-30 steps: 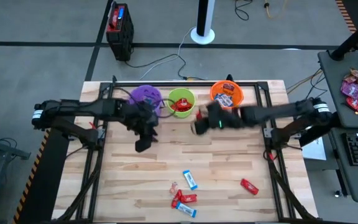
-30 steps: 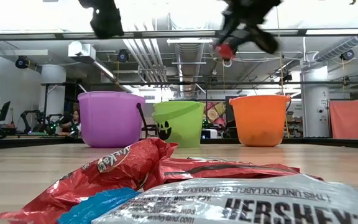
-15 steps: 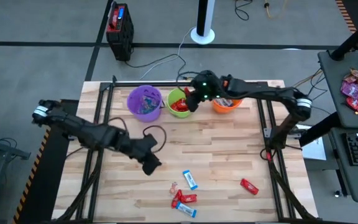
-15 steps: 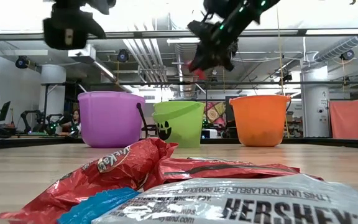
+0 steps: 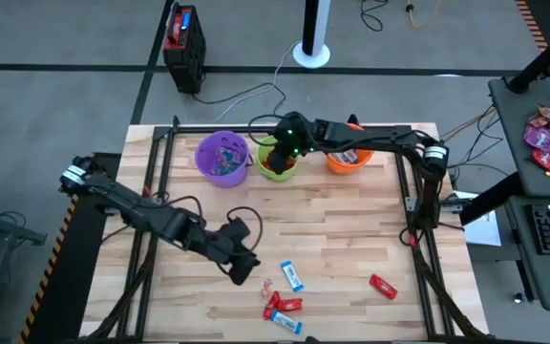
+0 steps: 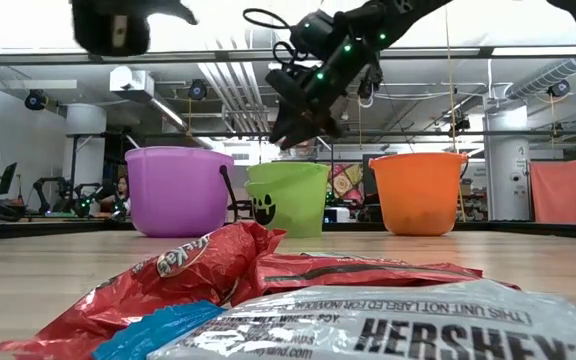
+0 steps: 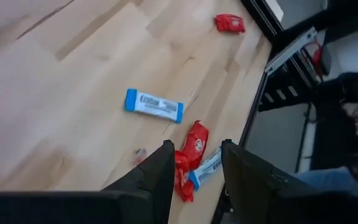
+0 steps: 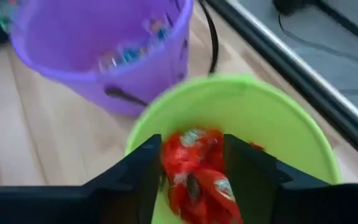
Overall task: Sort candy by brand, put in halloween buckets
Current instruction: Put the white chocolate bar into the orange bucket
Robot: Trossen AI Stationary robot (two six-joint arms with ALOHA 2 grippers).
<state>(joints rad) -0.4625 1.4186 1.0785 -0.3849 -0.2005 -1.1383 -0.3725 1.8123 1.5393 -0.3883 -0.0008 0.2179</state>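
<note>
Table (image 5: 351, 239): a pale wooden top inside a dark frame, seen from above, with both of my arms reaching over it.
Left arm (image 5: 151, 218): it stretched from the 9 o'clock edge toward the table's middle and front.
Right arm (image 5: 380, 143): it ran from the 3 o'clock side along the back edge toward 12 o'clock.
Purple bucket (image 5: 222, 156): it stood at about 11 o'clock on the table, with small twisted candies inside, just beside the green one.
Lime green bucket (image 5: 277, 164): it stood at 12 o'clock, between the purple and orange buckets, with red wrappers (image 8: 194, 171) lying inside.
Orange bucket (image 5: 349, 158): it stood at about 1 o'clock, just beside the green bucket, partly covered by my right arm.
Right gripper (image 8: 191, 180): it hung over the green bucket's mouth, fingers parted with a clear gap, and I could not tell whether the red wrappers between them were in my grasp or simply lying in the bucket.
Left gripper (image 7: 194, 168): it hovered short of the loose candy at 6 o'clock, to its left and back, fingers apart and holding nothing.
Loose candy cluster (image 5: 283, 308): red and blue-and-white pieces lay together at 6 o'clock near the front edge.
Blue-and-white bar (image 5: 292, 277): it lay alone, just toward 12 o'clock from the cluster.
Single red candy (image 5: 382, 286): it lay at about 4 o'clock, well apart from the cluster.
</note>
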